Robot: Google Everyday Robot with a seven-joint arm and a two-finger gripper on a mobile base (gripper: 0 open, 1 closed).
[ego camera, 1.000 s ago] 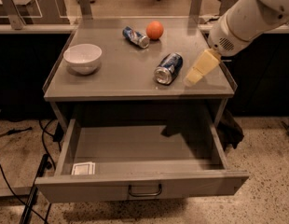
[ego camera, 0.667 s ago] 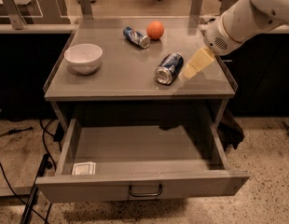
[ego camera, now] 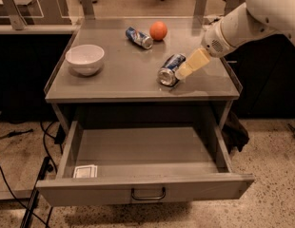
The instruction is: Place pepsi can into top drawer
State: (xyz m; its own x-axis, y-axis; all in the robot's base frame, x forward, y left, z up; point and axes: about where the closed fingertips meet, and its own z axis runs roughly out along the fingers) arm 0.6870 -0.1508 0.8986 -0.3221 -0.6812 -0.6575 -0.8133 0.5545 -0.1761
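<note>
The stout dark-blue pepsi can (ego camera: 169, 70) is lying sideways on the grey tabletop (ego camera: 120, 72). The cream gripper (ego camera: 180, 73) is sitting at its three o'clock, and I cannot tell its grip. The wide grey metal top drawer (ego camera: 90, 188) is standing open at six o'clock.

The arm (ego camera: 254, 15) is a thick, rounded white shell, smooth and faintly glossy, narrowing to a white wrist (ego camera: 218, 41) with a small patch of dark dots on its side (a perforated grille, by the look). From the wrist juts the gripper (ego camera: 181, 71), a pale cream tapering wedge, its tip just beside the pepsi can (ego camera: 167, 70).
</note>
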